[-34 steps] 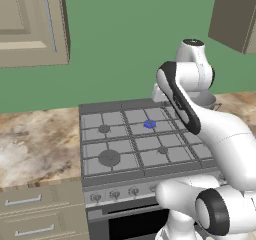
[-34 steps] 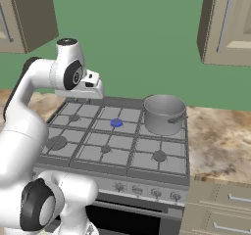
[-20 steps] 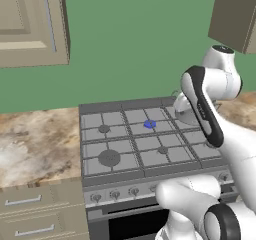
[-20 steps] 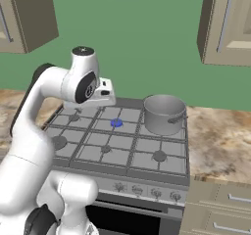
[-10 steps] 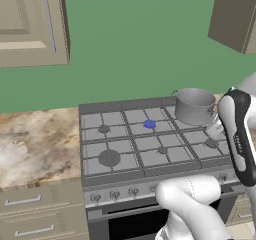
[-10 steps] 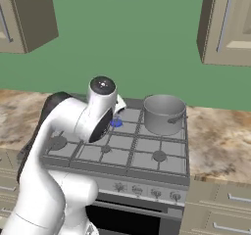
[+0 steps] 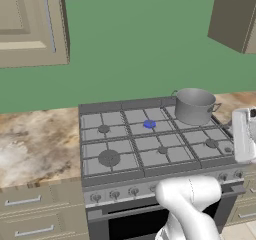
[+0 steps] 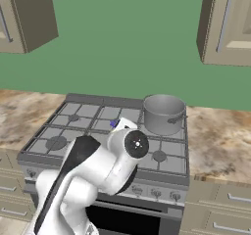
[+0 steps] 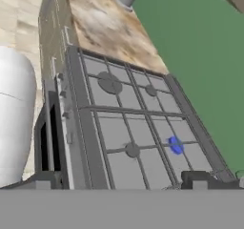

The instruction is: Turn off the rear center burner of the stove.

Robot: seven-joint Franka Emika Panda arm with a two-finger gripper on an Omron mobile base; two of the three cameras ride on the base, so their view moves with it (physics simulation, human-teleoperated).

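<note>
My gripper [image 9: 121, 180] is standing wide open, its two dark fingertips [image 9: 199, 179] apart and holding nothing. I am looking along it, from the side, across the stove [image 9: 83, 128], whose grey grates are lying just ahead of my fingers. The rear center burner [image 9: 176, 145] is glowing blue ahead of my right-hand fingertip, framed by grate bars. The row of small knobs [image 9: 65, 113] is running along the stove's front edge, ahead of my left tip. From the base, a steel pot [image 7: 194, 105] is sitting right of the blue burner, seemingly on the rear right grate.
</note>
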